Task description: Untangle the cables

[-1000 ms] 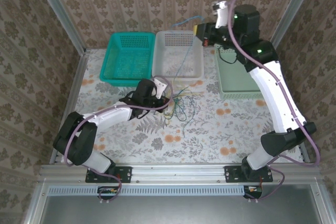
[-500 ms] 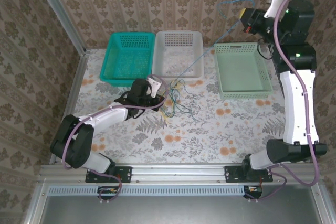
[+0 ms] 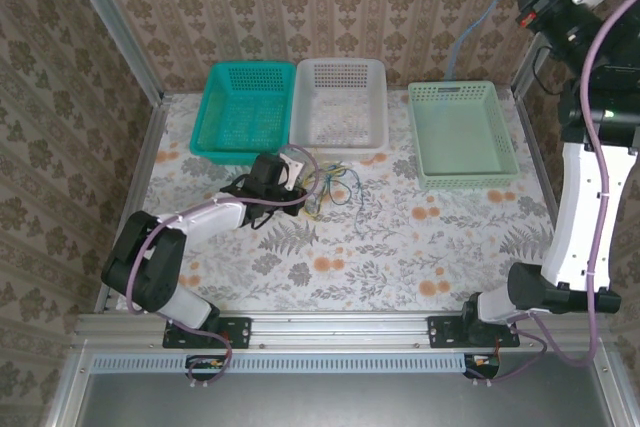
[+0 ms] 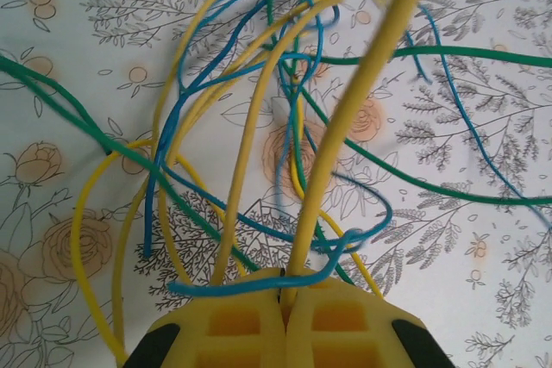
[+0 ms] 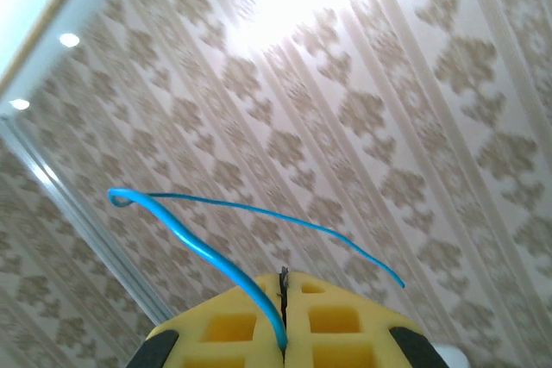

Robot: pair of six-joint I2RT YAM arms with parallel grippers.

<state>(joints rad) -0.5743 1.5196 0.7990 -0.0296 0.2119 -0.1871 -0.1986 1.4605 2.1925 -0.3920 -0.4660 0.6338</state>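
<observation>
Enclosure lined with damask wallpaper [image 3: 300,7]; floor of it a desk [image 3: 420,247] under floral cloth. Three perforated baskets sit along the desk's far edge, beyond the left fingers [image 4: 233,321]: teal basket [image 3: 250,66], white basket [image 3: 340,62] and pale green basket [image 3: 462,87], the last well below the right fingers [image 5: 332,316]. Cables [image 3: 332,185]: a loose knot of thin strands on the desk, immediately ahead of the left fingertips and just short of the white basket. Contents, from the left wrist:

- Yellow cable [image 4: 362,101] rises out of the seam between the left fingers, which are closed on it, with further yellow loops to either side.
- Green cable [image 4: 448,53] crosses ahead of the fingers from side to side.
- Blue strands [image 4: 315,49] are woven through both, one draped across the fingertips.

Separate item: light blue cable [image 5: 207,252], pinched in the closed right fingers and held high against the wallpaper, one bend and one free tip showing beyond the fingertips. Handling, as judged: very light, limp and smooth-jacketed, with a slight springy set. Likely to slide through a loose pinch and to drag its neighbours if pulled hard where strands cross. Best hold: a single strand, near a free end or on a stretch clear of crossings, pinched squarely. Draw it slowly away from the knot while the other fingers pin the remainder.
</observation>
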